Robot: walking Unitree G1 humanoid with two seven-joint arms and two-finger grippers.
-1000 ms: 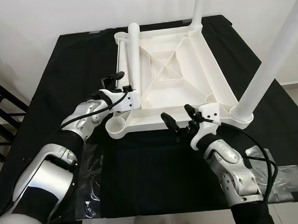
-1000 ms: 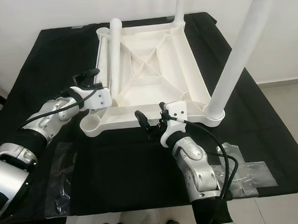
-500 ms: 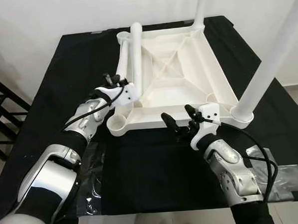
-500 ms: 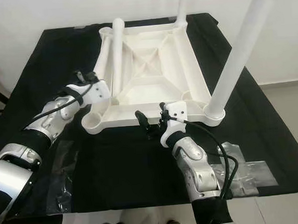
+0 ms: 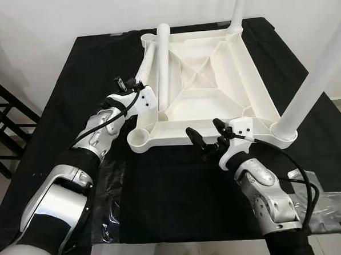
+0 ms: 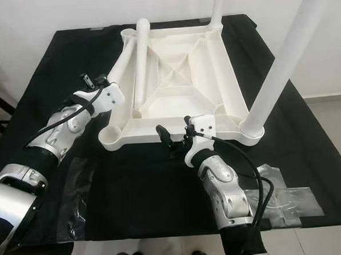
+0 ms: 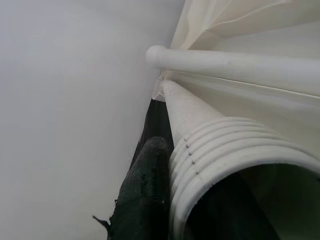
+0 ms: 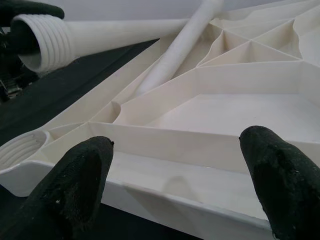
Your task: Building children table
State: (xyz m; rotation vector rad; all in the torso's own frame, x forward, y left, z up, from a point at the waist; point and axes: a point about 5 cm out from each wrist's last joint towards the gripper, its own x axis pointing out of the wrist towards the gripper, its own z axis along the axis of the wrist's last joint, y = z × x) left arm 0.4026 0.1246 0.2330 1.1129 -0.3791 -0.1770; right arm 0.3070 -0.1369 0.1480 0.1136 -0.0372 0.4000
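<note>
I saw the white tabletop (image 5: 205,88) lying upside down on the black cloth (image 5: 174,196), two legs standing at its 1 and 4 o'clock corners. My left gripper (image 5: 131,86), at its 9 o'clock edge, was clamped on a loose threaded leg (image 7: 200,125). My right gripper (image 5: 208,138) sat spread wide, empty, at 6 o'clock.

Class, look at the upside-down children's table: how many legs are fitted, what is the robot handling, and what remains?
Done: two legs stand in sockets, the near right leg and the far right leg. In hand: the left gripper holds a loose leg by its threaded end; another loose leg lies on the tabletop. The right gripper is open at the near edge. Left: the near left socket is empty.
</note>
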